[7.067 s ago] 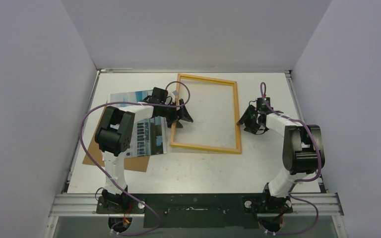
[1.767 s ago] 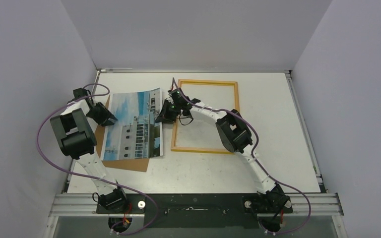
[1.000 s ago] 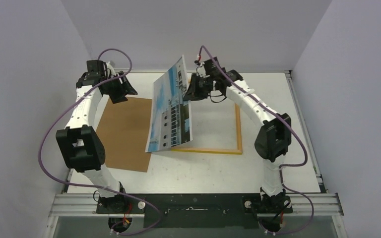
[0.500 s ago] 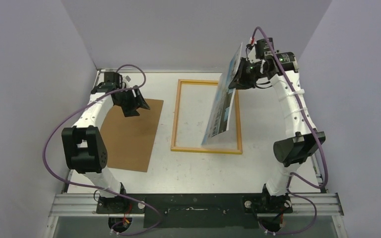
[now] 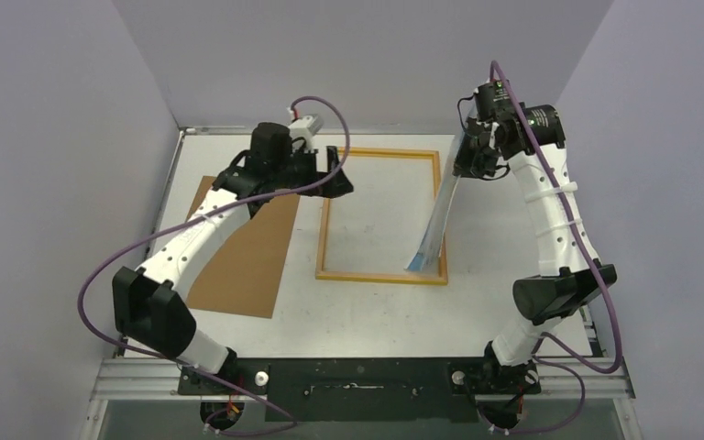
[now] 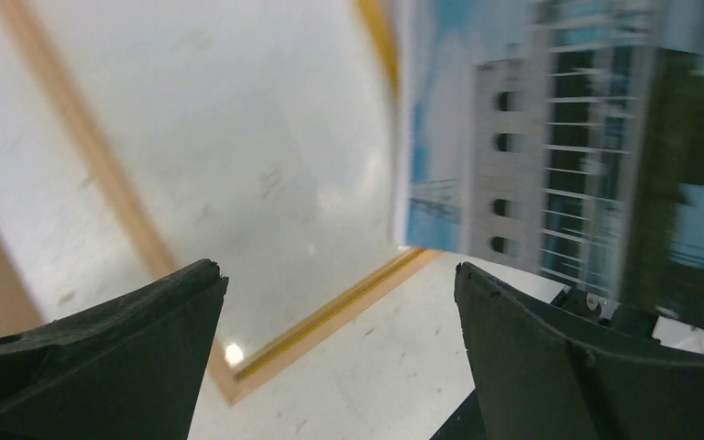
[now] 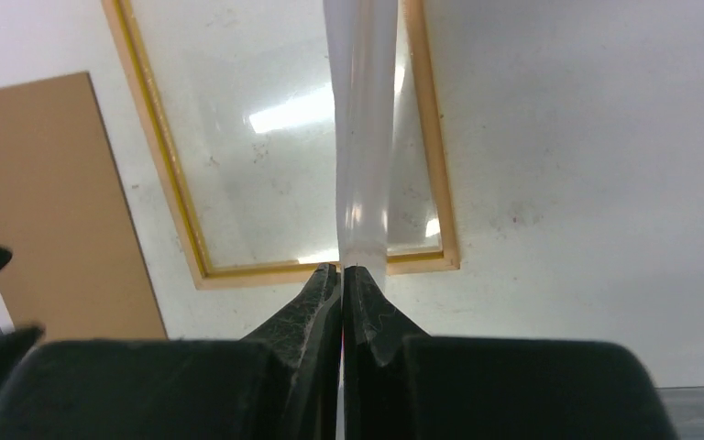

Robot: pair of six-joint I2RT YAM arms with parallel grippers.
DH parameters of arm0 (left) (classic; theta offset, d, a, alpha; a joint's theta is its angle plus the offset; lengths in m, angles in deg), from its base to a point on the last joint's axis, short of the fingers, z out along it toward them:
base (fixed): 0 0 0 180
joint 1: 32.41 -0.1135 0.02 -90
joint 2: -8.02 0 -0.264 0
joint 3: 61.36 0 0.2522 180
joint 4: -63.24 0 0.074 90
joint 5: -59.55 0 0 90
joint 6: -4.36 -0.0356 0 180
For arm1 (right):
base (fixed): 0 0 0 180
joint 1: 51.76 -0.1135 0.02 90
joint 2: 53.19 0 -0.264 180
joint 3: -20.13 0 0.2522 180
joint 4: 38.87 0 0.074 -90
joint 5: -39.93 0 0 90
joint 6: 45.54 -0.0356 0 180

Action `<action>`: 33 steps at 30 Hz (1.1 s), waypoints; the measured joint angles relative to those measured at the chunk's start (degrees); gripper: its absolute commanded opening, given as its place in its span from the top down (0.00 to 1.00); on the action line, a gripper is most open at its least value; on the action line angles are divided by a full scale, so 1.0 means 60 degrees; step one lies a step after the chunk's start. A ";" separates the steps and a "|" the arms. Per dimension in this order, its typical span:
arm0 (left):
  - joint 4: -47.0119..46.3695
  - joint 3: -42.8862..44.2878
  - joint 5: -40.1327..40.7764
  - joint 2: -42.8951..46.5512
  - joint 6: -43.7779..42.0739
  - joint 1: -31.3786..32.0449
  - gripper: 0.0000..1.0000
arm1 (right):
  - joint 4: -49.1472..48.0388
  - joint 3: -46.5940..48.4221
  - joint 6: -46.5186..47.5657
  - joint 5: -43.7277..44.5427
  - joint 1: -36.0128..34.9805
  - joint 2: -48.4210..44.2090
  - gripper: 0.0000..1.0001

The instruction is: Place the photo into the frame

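R end effector pinches photo, hanging over frame.

— How does the overhead view look?
— Bright and even. Soft light comes from above, so the shadows around the thin-edged yellow rectangular frame on the white table are pale and fuzzy. It is sharp to the corners.
— And the wrist views?
— The left one is smeared with motion blur. The printed paper photo of a white building at the frame's rail is streaked, and the black fingers of the left gripper look soft. The right one is crisper, with white glare patches inside the frame. There the photo, edge-on at the right gripper, is a pale out-of-focus band.
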State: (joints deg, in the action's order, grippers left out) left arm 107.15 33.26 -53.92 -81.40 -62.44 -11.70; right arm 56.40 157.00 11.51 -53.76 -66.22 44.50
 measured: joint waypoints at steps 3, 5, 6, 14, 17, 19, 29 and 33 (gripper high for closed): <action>-0.1392 0.0178 0.0568 0.0703 -0.0637 0.1599 0.03 | -0.0164 -0.0197 -0.0809 0.0736 -0.0175 -0.0076 1.00; -0.2164 0.0466 0.1118 0.0911 -0.1337 0.2422 0.03 | -0.0335 -0.0193 -0.1246 0.1173 -0.0317 -0.0073 1.00; -0.2448 0.0637 0.1439 0.0929 -0.1741 0.3133 0.03 | -0.0393 -0.0186 -0.1479 0.1392 -0.0412 -0.0073 1.00; -0.3191 0.1530 0.3497 0.0433 -0.4058 0.5472 0.07 | -0.0765 -0.0328 -0.2743 0.2579 -0.0973 -0.0164 1.00; -0.3508 0.1501 0.4277 0.0131 -0.4331 0.5708 0.10 | -0.0958 -0.0678 -0.3107 0.2681 -0.0973 -0.0390 1.00; -0.3570 0.1534 0.4499 -0.0171 -0.4433 0.5727 0.10 | -0.1053 -0.0849 -0.3319 0.2688 -0.0962 -0.0521 1.00; -0.3504 0.1738 0.3927 -0.1115 -0.3621 0.5712 0.14 | -0.1497 -0.1228 -0.3708 0.2612 -0.0889 -0.0627 1.00; -0.3479 0.1738 0.3803 -0.1118 -0.3344 0.5708 0.40 | -0.1523 -0.1311 -0.3738 0.2459 -0.0834 -0.0627 1.00</action>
State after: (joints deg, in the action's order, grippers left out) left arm 86.28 43.69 -31.10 -88.11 -82.50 22.55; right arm 47.27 149.14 -10.92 -39.00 -71.22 40.74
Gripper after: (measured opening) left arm 0.775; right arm 0.028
